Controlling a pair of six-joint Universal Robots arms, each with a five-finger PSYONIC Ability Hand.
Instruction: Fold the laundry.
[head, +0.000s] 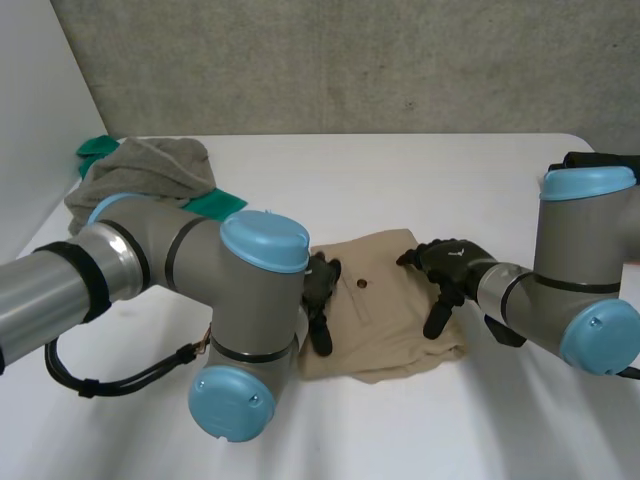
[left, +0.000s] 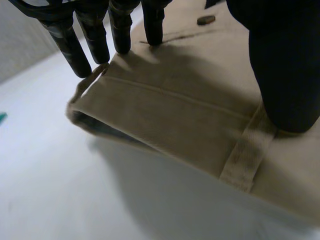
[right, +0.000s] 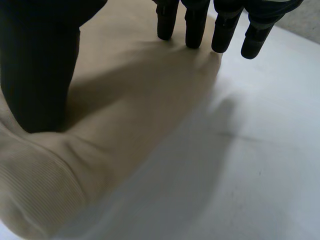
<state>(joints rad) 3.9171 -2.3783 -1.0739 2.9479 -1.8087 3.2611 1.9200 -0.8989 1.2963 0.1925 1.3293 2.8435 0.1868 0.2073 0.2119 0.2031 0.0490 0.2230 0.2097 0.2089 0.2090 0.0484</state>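
White table: 1 tan garment; left hand, right hand press it straight-fingered.

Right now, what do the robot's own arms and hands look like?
The left arm and right arm are thick grey tubes with rounded joints under light-blue caps. The left robot hand and right robot hand are black, with slim rod-like fingers and a bulkier thumb.

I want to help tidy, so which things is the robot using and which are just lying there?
In the job: beige garment, left hand, right hand, both pressing on it.
Lying about: grey cloth, green cloth, heaped together, untouched.
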